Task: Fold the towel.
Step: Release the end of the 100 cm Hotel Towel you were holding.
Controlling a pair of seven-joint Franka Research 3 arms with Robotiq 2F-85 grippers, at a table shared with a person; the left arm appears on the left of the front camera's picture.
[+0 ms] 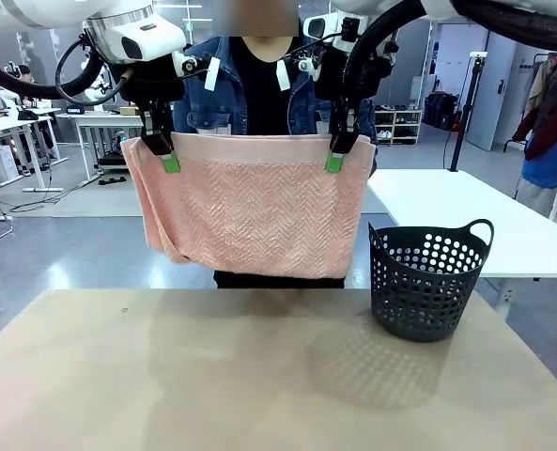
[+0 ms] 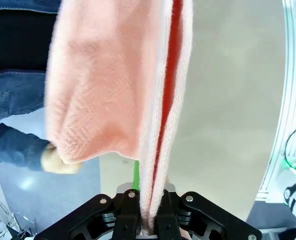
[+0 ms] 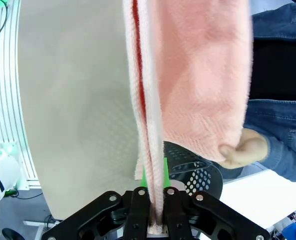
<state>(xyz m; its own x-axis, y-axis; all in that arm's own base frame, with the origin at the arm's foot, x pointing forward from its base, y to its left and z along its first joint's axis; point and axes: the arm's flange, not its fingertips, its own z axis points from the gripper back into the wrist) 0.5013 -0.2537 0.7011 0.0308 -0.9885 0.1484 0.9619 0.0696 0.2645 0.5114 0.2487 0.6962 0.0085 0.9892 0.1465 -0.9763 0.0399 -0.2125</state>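
Front view: on the right of the tan table (image 1: 212, 376), a dark perforated basket (image 1: 419, 319), upright, with two loop handles. Through its open mouth, just its own holed inner wall. Above the table's far edge, the towel (image 1: 255, 211), spread wide in the air, plain band along the top and herringbone weave below. Clamped at both top corners, left gripper (image 1: 169, 162) at one end and right gripper (image 1: 334, 162) at the other, each pinched tight on the cloth with green pads bright against the pink. Behind it, a person in a denim jacket (image 1: 203, 99), torso largely screened by the towel. Beyond the basket, a white table (image 1: 466, 216).

Left wrist view: fingers (image 2: 125, 220) closed hard on doubled towel layers rising straight from the jaws, with a further fold bulging off to one side. At that fold's low corner, the person's hand (image 2: 58, 161) touching the cloth, and a denim sleeve (image 2: 13, 147) beside it. Tabletop past the towel on the opposite side.

Right wrist view: much the same, mirrored — fingers (image 3: 139, 215) shut on the layered edge, the person's other hand (image 3: 245, 147) at the hanging fold's lower corner. Basket rim half hidden behind towel and green pad.
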